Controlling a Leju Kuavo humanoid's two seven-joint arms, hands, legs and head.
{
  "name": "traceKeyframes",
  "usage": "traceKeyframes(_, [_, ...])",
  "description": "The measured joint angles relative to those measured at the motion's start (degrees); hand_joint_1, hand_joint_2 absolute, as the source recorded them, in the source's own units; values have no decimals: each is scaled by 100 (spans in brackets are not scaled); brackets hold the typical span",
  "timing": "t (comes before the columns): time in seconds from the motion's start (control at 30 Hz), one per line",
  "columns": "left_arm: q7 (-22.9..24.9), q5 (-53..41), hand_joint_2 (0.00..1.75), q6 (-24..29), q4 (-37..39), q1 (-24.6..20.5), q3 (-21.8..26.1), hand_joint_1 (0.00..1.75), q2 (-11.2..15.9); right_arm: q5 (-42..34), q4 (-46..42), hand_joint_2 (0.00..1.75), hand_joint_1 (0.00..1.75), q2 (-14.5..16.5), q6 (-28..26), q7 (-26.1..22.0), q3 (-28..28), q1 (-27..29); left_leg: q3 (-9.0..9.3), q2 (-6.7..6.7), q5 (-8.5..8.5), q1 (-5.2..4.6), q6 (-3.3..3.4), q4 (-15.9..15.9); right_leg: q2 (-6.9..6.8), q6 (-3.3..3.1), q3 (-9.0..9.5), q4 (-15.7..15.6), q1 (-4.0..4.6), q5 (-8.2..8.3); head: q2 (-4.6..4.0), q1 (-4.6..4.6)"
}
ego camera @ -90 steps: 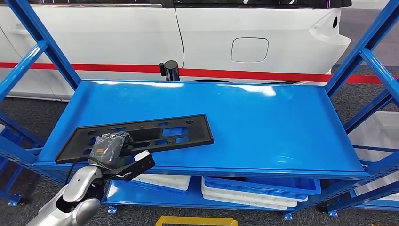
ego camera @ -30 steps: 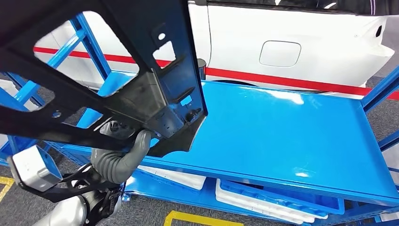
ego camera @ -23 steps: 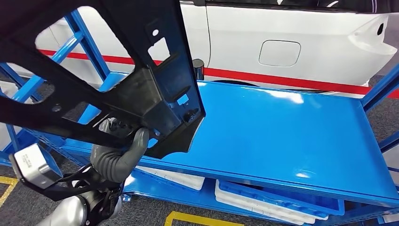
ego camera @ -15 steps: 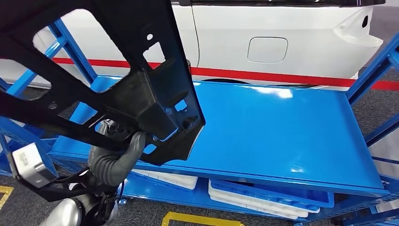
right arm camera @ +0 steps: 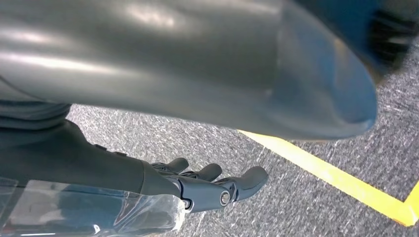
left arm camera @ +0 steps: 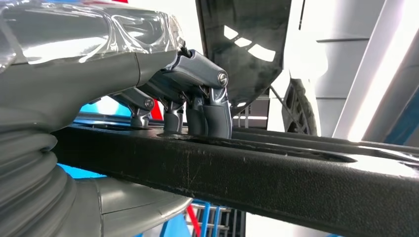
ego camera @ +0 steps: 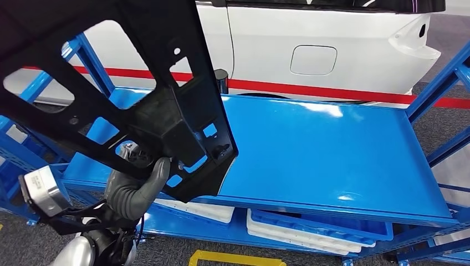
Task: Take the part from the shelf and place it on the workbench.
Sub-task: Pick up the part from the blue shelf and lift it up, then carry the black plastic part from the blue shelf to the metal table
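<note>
The part is a long black plastic panel with cut-outs, held up off the shelf and tilted close in front of the head camera. My left hand grips it from below at its lower edge. In the left wrist view the dark fingers hook over a black bar of the part, with the thumb underneath. The blue shelf top lies bare behind the part. My right hand hangs beside my body above the grey floor, fingers loosely stretched out, holding nothing.
A white car behind a red barrier belt stands behind the shelf. Blue uprights frame the shelf at both ends. White and blue trays lie on the lower level. Yellow floor tape runs in front; a yellow line crosses the carpet.
Three seconds ago the part lay on the shelf under my left hand; now it is lifted close to the camera. Over the last second the view shifted slightly and the part sank a little.
</note>
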Motion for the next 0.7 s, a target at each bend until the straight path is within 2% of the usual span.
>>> traceKeyframes(0.03, [-2,-16,175,9,14,7,-3,175,0,0,0,0,0,0,-1,0,0,3,-1,0,0,-1,1,1,0,11,-121,252,-5,-61,0,0])
traceKeyframes(0.07, [-5,-33,175,19,31,15,-5,175,0,0,1,0,0,0,-2,0,0,5,1,-3,-1,0,0,2,0,18,-150,305,-10,-22,0,0])
traceKeyframes(0.1, [-9,-48,175,29,45,22,-7,175,0,0,1,0,0,-1,-2,0,0,5,7,-6,-2,1,-2,4,-1,20,-65,127,-17,120,0,1])
traceKeyframes(0.17, [-18,-73,175,40,68,30,-7,175,-1,0,2,0,0,-3,-4,0,0,0,22,-15,-14,-6,-23,11,-2,9,332,-689,-28,508,0,1])
traceKeyframes(0.23, [-28,-108,175,48,78,34,-5,175,-1,-2,2,0,0,-4,-6,0,0,-10,20,-21,-24,-27,-67,22,2,-31,631,-1317,-23,715,1,-6])
traceKeyframes(0.33, [-40,-166,175,60,84,40,-5,175,0,-6,2,0,0,-3,-15,0,0,-7,-8,-21,-29,-21,-148,31,8,-121,664,-1438,-2,740,1,-32])
traceKeyframes(0.37, [-46,-185,175,72,85,44,-5,175,0,-7,3,0,0,-3,-19,0,0,-5,-37,-18,-81,-12,-175,94,8,-152,665,-1447,-5,748,1,-41])
traceKeyframes(0.43, [-55,-224,175,102,87,50,-3,175,0,-7,4,0,0,-3,-22,1,0,-8,-160,-14,-274,6,-224,378,4,-206,669,-1460,-23,762,1,-67])
traceKeyframes(0.53, [-52,-295,175,134,93,80,-4,175,0,-7,4,0,0,-3,-23,7,0,-8,-613,-13,-721,16,-270,1391,0,-233,664,-1458,-18,760,0,-102])
traceKeyframes(0.57, [-42,-324,175,144,100,96,-5,175,0,-7,4,0,0,-2,-23,10,0,-5,-760,-13,-811,18,-280,1705,-1,-235,664,-1457,-16,759,0,-110])
traceKeyframes(0.6, [-26,-351,175,149,107,108,-7,175,0,-7,5,0,0,-2,-23,14,0,-2,-804,-13,-786,19,-281,1787,0,-236,667,-1456,-15,758,0,-116])
traceKeyframes(0.63, [-6,-379,175,152,113,115,-8,175,0,-9,5,0,0,-2,-23,16,0,0,-734,-13,-660,19,-276,1634,2,-234,673,-1456,-14,757,0,-123])
traceKeyframes(0.7, [27,-430,175,153,117,115,-9,175,0,-16,7,0,0,-1,-26,18,0,-2,-344,-12,-281,17,-243,806,12,-222,693,-1455,-10,750,0,-142])
